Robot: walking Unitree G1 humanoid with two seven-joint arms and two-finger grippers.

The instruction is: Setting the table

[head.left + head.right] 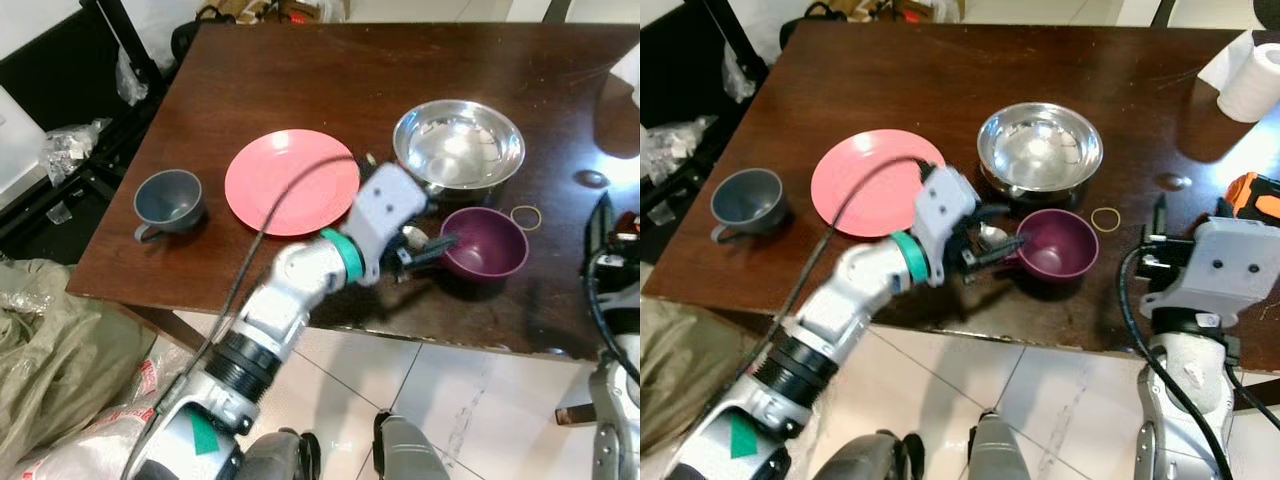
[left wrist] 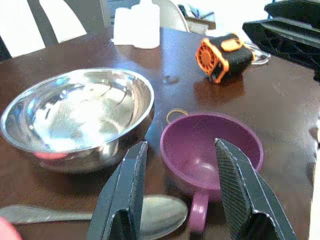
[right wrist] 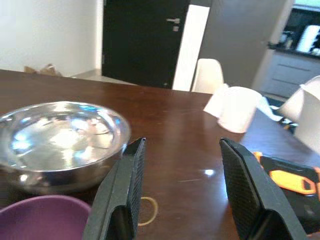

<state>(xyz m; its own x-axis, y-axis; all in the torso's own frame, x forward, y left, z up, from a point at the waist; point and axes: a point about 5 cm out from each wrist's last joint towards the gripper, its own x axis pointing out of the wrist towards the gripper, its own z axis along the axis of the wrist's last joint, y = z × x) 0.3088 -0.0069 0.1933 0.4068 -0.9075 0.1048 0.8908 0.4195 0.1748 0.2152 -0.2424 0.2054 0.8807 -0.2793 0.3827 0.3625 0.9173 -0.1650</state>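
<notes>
The purple cup [image 1: 1058,244] sits on the dark wooden table [image 1: 940,80] just in front of the steel bowl [image 1: 1039,146], its handle turned to my left, and a spoon [image 2: 150,214] lies flat on the wood beside that handle. My left gripper [image 2: 182,195] hovers low over both with its fingers spread and empty, one finger over the spoon's bowl, the other over the cup's near wall, so I judge I'm lining up to take either the spoon or the cup's handle. Next I'd need to settle which, drop a little and close without nudging the cup into the steel bowl, which stands just beside it. The pink plate [image 1: 872,180] lies to my left and the grey cup [image 1: 748,198] further left, near the table's corner. A rubber band [image 1: 1105,218] lies to the right of the purple cup. My right gripper [image 3: 182,190] hangs apart at the table's near edge, fingers open, holding nothing. Room is tight here; the far half of the table is freer.
</notes>
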